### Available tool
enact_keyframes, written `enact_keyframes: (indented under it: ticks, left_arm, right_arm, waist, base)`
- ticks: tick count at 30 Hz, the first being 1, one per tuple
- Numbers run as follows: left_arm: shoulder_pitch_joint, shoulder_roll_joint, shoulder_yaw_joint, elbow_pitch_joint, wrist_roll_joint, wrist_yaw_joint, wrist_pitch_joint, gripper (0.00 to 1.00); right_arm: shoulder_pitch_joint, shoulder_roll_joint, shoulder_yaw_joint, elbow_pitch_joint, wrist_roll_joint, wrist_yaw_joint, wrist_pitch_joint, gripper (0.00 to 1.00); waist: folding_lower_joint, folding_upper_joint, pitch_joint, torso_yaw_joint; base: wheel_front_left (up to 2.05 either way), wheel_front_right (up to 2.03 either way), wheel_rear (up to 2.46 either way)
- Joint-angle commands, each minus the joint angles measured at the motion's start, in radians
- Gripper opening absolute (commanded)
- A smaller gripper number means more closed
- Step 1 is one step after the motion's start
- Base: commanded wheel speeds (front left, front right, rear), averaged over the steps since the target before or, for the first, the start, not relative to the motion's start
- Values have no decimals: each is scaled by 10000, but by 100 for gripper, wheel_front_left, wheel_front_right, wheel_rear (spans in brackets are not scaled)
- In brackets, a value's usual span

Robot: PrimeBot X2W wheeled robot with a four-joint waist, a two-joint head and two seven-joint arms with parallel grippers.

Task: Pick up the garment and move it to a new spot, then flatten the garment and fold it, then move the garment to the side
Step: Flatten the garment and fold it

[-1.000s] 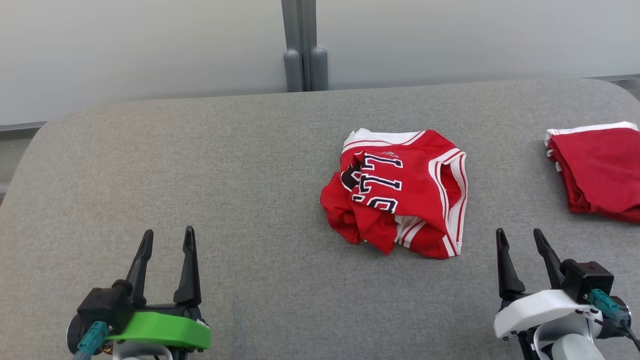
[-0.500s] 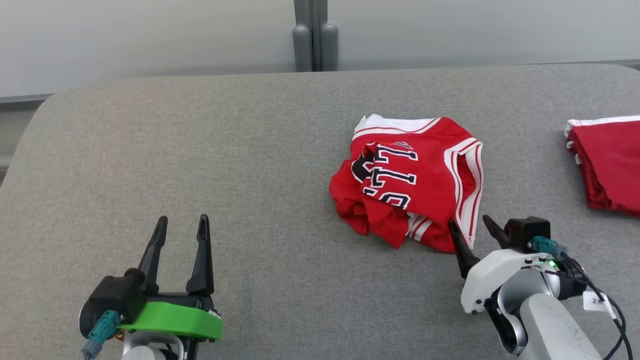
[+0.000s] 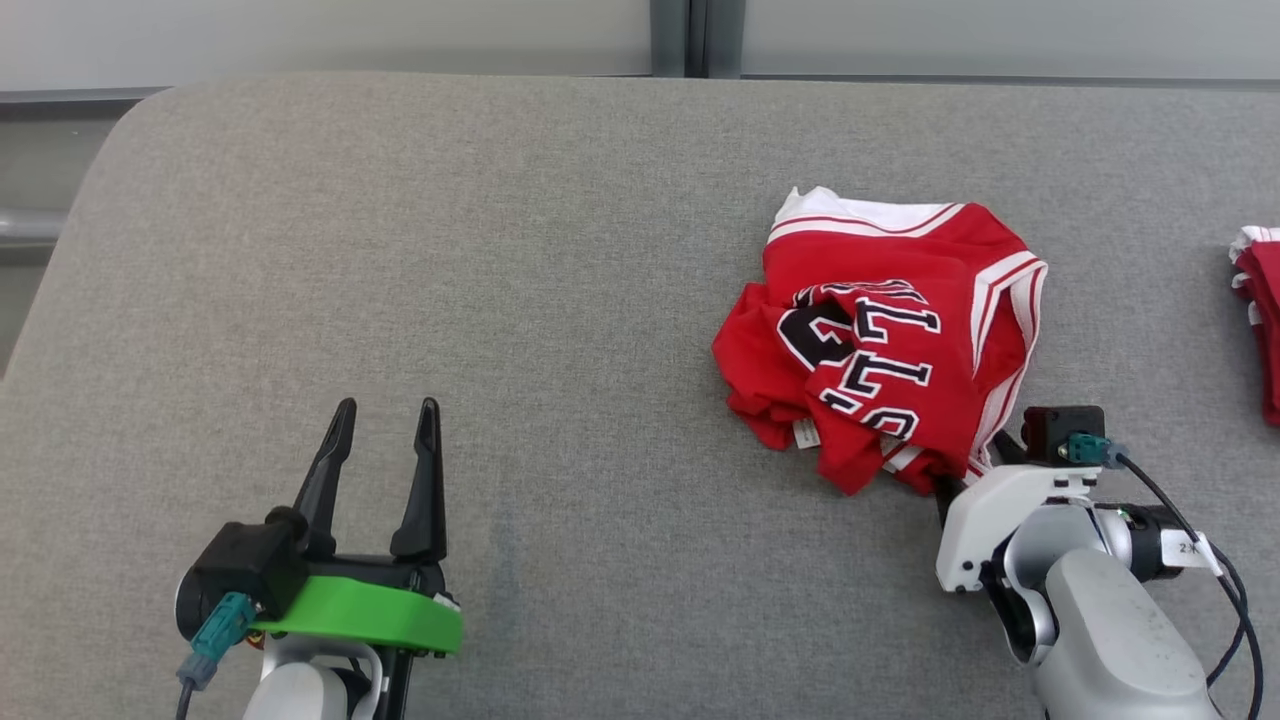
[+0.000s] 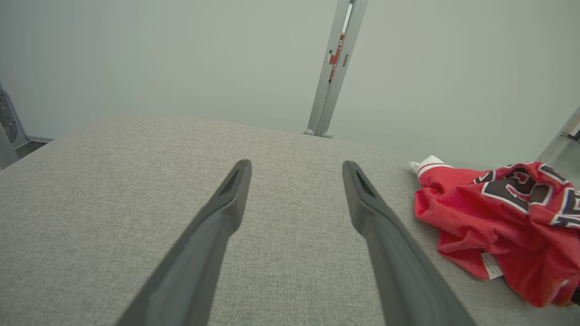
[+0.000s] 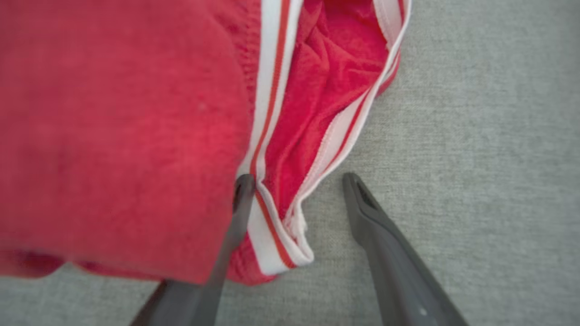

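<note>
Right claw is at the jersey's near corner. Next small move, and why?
Probably close the right claw. It stands open around the striped white hem of the garment: one finger is partly under the red cloth, the other over bare table. Closing should pinch that edge for lifting.

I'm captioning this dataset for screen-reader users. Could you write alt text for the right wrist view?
The right gripper, jaws open, straddles the white-and-red striped edge of a crumpled red garment on a grey fabric surface. One dark finger lies against the cloth, partly covered by a fold; the other is over bare surface.
</note>
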Motion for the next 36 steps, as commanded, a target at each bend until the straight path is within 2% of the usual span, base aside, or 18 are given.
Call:
enact_keyframes:
  ticks: [1,2,4,7,11,16,19,25,27,31,33,36]
  left_arm:
    - [-168,11,31,-5,-40,-30,0,100]
    - [-157,9,37,-11,-67,-30,0,100]
    - [-132,9,63,-21,-92,-30,0,100]
    - [-70,8,87,-30,-137,-30,0,100]
    - [2,8,115,-72,-140,-30,0,100]
    - [-58,8,155,-118,-71,-31,0,100]
    - [-143,8,138,-135,-68,-31,0,100]
    - [-327,9,-179,-110,-187,-31,0,100]
    - [-384,9,-308,-92,-244,-31,0,100]
    - [-487,14,-479,-68,-302,-31,0,100]
    - [-559,15,-511,-43,-269,-31,0,100]
    - [-529,15,-473,-66,-229,-31,0,100]
  right_arm:
    - [262,318,584,538,324,132,489,36]
    - [258,361,892,577,449,137,562,0]
    - [156,365,1163,425,570,143,402,0]
    - [-150,45,1164,-166,303,120,-72,0]
    - [-772,-99,1434,-1558,116,80,-396,0]
    - [-1860,-271,2565,-3392,642,69,117,0]
    - [-2797,-324,3349,-3981,1181,69,569,0]
    - [-4913,51,3933,-3791,3625,69,809,0]
    - [-5624,109,4244,-3564,3732,73,574,0]
    - [-6970,113,4249,-3102,4055,69,-601,0]
    - [-7559,137,4106,-3105,4328,69,-1623,0]
    - [-7890,148,4158,-2956,4244,69,-2423,0]
  waist:
    - [0,0,22,56]
    - [0,0,5,53]
    - [0,0,-39,30]
    - [0,0,-135,-43]
    - [0,0,-235,-194]
    - [0,0,-259,-378]
    - [0,0,-239,-403]
    - [0,0,-145,-90]
    - [0,0,-124,91]
    - [0,0,-62,434]
    - [0,0,-44,597]
    - [0,0,-39,686]
  base:
    - [0,0,0]
    - [0,0,0]
    - [0,0,0]
    - [0,0,0]
    - [0,0,0]
    - [0,0,0]
    - [0,0,0]
    - [0,0,0]
    - [0,0,0]
    - [0,0,0]
    - [0,0,0]
    - [0,0,0]
